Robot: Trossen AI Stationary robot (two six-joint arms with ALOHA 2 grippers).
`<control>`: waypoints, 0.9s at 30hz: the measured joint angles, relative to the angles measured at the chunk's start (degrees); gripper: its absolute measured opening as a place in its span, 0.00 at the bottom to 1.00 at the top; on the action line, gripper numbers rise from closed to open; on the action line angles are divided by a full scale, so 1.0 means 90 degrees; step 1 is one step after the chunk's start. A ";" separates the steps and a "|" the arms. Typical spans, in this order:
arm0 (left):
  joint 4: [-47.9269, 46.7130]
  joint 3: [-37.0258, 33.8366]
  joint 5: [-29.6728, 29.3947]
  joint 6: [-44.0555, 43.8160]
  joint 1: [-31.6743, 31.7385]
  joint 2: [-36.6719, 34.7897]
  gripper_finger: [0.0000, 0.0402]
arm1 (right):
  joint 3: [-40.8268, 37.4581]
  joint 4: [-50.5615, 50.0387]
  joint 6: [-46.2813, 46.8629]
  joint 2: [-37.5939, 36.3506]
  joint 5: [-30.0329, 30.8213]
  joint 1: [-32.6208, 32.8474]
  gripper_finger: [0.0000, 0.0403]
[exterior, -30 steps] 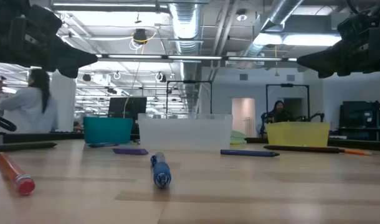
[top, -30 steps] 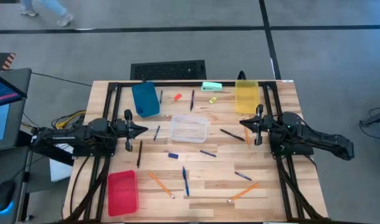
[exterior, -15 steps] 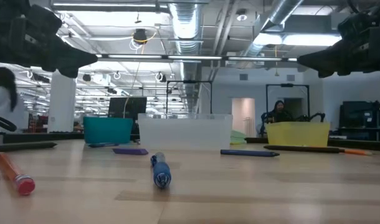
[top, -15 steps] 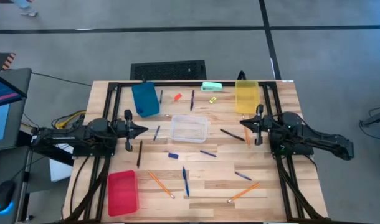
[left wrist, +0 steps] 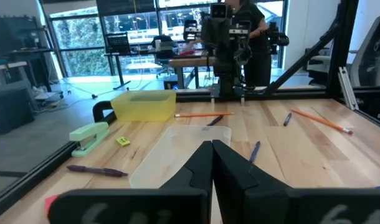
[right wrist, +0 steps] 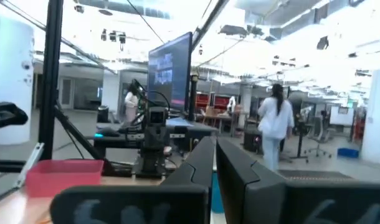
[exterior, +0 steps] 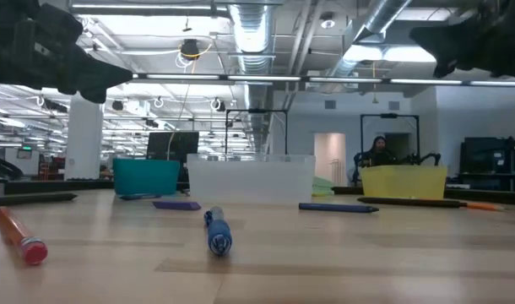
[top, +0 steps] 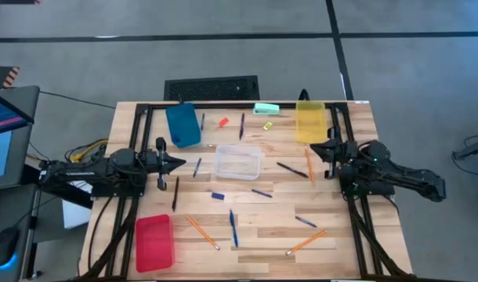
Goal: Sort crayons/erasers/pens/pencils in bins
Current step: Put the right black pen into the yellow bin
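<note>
1. Raising my right gripper [top: 331, 151], fingers nearly together and empty, beside a pencil [top: 308, 166] near the yellow bin [top: 309, 121], tilting it up.
2. My left gripper [top: 179, 164] waits pinched closed, empty, beside the clear bin [top: 238, 163].
3. Pens [top: 233, 228] lie scattered, unsorted.

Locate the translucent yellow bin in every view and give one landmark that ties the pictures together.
High view: the yellow bin sits at the table's far edge, right of centre, just ahead of the right gripper.
Low view: at the right, beyond the pens.
Left wrist view: far across the table, behind the clear bin.
Right wrist view: not in it.
Shared landmark: the clear bin, beside the yellow one in all three.
</note>
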 joint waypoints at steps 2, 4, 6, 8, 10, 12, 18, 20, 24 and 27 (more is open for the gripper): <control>0.0000 -0.0001 -0.0001 -0.0101 0.0000 0.0000 0.00 | 0.0179 -0.0164 -0.0101 0.0165 0.0040 -0.0022 0.05; 0.0000 0.0000 -0.0007 -0.0161 0.0001 0.0000 0.00 | 0.0353 -0.0180 -0.0104 0.0394 0.0137 -0.0034 0.02; -0.0009 -0.0001 -0.0109 -0.0168 -0.0001 0.0000 0.00 | 0.0425 -0.0295 -0.0101 0.0718 0.0228 -0.0034 0.02; -0.0034 0.0000 -0.0290 -0.0201 -0.0001 -0.0001 0.00 | 0.0528 -0.0427 -0.0080 0.1069 0.0451 -0.0029 0.02; -0.0035 -0.0001 -0.0471 -0.0225 -0.0001 0.0000 0.00 | 0.0654 -0.0561 -0.0063 0.1411 0.0732 -0.0032 0.01; -0.0028 -0.0001 -0.0642 -0.0226 -0.0001 0.0000 0.00 | 0.0765 -0.0805 0.0084 0.1739 0.0936 -0.0032 0.01; 0.0048 -0.0001 -0.1281 -0.0226 -0.0001 0.0000 0.00 | 0.1209 -0.1673 0.0533 0.2392 0.0974 -0.0032 0.01; 0.0078 -0.0001 -0.1549 -0.0260 -0.0001 0.0000 0.00 | 0.1310 -0.1838 0.0554 0.2581 0.0974 -0.0032 0.01; 0.0092 0.0000 -0.1718 -0.0264 -0.0001 -0.0001 0.00 | 0.1457 -0.2112 0.0556 0.2899 0.0975 -0.0032 0.01; 0.0092 -0.0001 -0.1699 -0.0265 -0.0001 0.0000 0.00 | 0.1628 -0.2388 0.0573 0.3168 0.0976 -0.0032 0.01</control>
